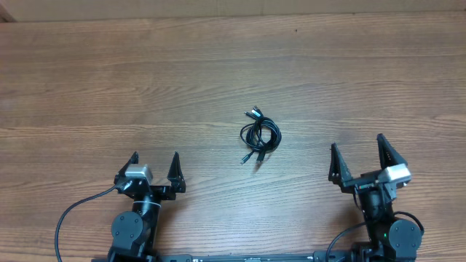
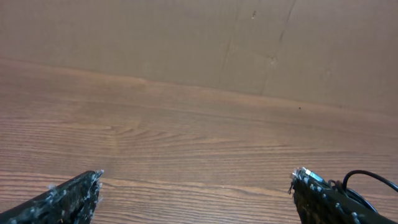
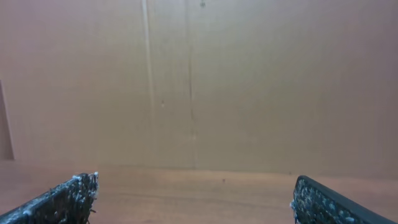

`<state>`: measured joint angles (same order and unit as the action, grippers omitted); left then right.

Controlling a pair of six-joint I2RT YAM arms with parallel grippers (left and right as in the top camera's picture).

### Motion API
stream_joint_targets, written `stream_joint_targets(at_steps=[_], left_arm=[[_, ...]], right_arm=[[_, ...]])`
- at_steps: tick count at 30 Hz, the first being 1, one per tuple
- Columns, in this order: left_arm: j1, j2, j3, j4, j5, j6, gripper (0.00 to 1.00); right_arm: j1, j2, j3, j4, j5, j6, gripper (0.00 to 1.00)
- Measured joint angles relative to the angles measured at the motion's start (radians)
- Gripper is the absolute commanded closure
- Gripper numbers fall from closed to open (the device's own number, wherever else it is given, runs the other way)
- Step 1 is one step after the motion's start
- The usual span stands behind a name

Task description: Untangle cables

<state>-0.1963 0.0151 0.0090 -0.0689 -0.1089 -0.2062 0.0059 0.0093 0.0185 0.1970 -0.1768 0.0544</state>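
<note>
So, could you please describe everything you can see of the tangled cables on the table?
The cables are thin black flexible cords, coiled into one small tangled bundle of overlapping loops, with small silver-tipped plug ends sticking out at its far and near sides. The bundle lies flat on the wooden table, near the middle, and nothing else touches it.

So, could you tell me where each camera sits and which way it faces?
Overhead: above the table, looking straight down; cables mid-table, left fingers and right fingers open at the bottom edge.
Left wrist: low over the table, facing forward to the wall; its fingers in the lower corners.
Right wrist: aimed higher, mostly wall, a strip of table; its fingers in the lower corners.
Shared: both wrist views see the wall; a black loop at the left wrist view's right edge is likely the cables.
</note>
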Motion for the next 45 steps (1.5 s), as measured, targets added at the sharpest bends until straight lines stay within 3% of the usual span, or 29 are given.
stream_joint_targets(at_steps=[14,29,38,45], left_arm=[[0.0,0.0,0.0,0.0,0.0,0.0,0.0],[0.0,0.0,0.0,0.0,0.0,0.0,0.01],[0.0,0.0,0.0,0.0,0.0,0.0,0.01],[0.0,0.0,0.0,0.0,0.0,0.0,0.0]], right_arm=[[0.0,0.0,0.044,0.006,-0.003,0.024,0.0],[0.0,0.025,0.332,-0.238,-0.003,0.024,0.0],[0.0,0.178,0.476,-0.365,-0.003,0.024,0.0],[0.0,0.392,0.654,-0.513,-0.009,0.024,0.0]])
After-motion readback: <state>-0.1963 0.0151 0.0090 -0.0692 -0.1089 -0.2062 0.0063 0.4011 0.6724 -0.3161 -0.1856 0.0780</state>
